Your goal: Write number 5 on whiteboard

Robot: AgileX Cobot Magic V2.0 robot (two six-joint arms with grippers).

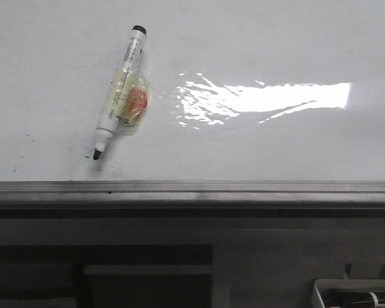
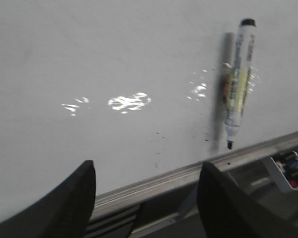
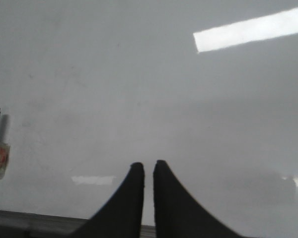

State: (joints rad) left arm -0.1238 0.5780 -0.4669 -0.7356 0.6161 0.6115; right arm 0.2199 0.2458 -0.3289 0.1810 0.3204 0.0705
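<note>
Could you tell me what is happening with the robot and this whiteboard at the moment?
Nothing is being handled yet. A marker wrapped in clear tape lies on the whiteboard, tip toward the grey edge rail. The left gripper is open and empty, and the right gripper is nearly closed on nothing. No number is drawn, only a few black specks.

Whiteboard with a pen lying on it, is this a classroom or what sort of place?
Probably a lab or workshop writing station, not surely a classroom. A whiteboard lies flat with a marker on it, a grey edge rail runs along it, and a tray of spare markers sits beside.
</note>
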